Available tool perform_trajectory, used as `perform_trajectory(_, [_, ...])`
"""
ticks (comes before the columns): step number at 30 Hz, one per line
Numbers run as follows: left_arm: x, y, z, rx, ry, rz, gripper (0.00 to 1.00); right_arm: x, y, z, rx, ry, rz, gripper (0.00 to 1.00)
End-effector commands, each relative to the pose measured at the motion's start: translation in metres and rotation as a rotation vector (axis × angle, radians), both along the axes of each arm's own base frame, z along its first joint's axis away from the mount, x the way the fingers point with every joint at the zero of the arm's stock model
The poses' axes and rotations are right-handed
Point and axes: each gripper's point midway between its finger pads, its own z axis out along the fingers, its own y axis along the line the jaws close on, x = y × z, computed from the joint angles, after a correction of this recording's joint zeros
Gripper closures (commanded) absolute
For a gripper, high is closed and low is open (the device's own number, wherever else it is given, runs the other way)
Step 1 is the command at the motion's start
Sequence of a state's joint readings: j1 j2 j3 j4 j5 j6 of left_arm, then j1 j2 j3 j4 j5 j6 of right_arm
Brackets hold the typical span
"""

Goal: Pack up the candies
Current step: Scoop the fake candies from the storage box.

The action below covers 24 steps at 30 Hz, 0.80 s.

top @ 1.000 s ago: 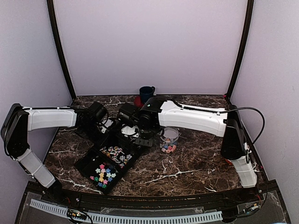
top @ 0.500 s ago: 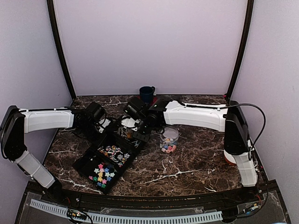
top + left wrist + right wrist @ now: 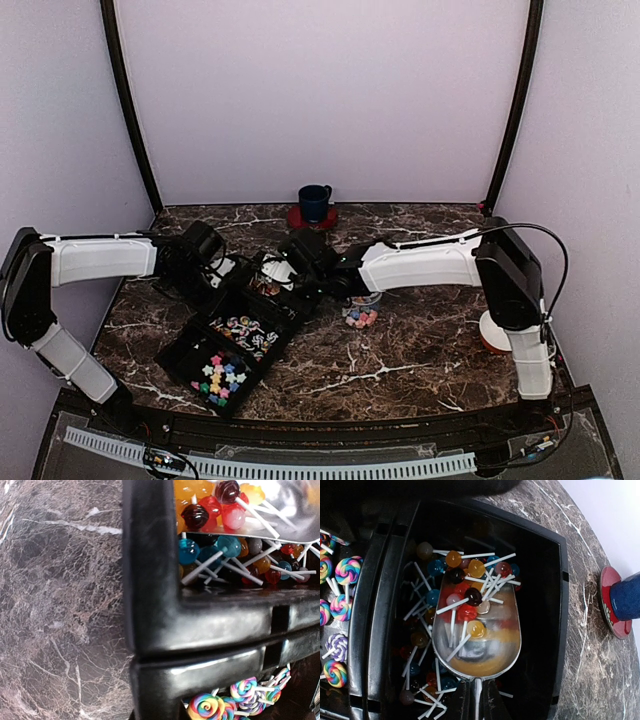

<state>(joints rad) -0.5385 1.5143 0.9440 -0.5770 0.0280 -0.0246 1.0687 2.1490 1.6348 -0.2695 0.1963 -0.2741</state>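
Marble table (image 3: 420, 350): tray (image 3: 185, 333) of candies (image 3: 222, 370), blue mug (image 3: 314, 200) behind on coaster (image 3: 296, 218)

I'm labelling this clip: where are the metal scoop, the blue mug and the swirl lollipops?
metal scoop (image 3: 482, 656), right wrist view, bare bowl near the handle
blue mug (image 3: 313, 203), top external view, its side wall
swirl lollipops (image 3: 347, 571), right wrist view, one lollipop's disc

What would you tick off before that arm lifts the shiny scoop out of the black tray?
1. Right tool shut on scoop handle: ok.
2. Lollipops lying in scoop: ok.
3. Sticks inside scoop's rim: not ok, several overhang and might snag.
4. Left tool steadying tray: cannot tell, its grip is hidden.
5. Jar free to receive: cannot tell, right arm partly covers it.
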Motion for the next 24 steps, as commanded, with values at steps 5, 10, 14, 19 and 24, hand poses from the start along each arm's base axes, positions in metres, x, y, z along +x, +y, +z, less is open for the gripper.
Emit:
perform_trajectory(5, [0.020,-0.057,0.085,-0.328,-0.249,-0.144,1.00,-0.015,-0.009,-0.053,0.112,0.001,0.028,1.00])
perform_trajectory(10, [0.023,-0.056,0.083,-0.370,-0.212,-0.124,1.00,-0.018,-0.012,-0.049,0.219,-0.051,0.031,1.00])
perform_trajectory(14, [0.023,-0.057,0.085,-0.393,-0.204,-0.124,1.00,-0.020,-0.016,-0.043,0.283,-0.078,0.027,1.00])
perform_trajectory(19, [0.023,-0.054,0.080,-0.382,-0.186,-0.112,1.00,-0.024,-0.022,-0.021,0.386,-0.133,0.035,1.00])
perform_trajectory(24, [0.025,-0.053,0.080,-0.382,-0.189,-0.102,1.00,-0.022,-0.027,-0.014,0.377,-0.154,0.021,1.00])
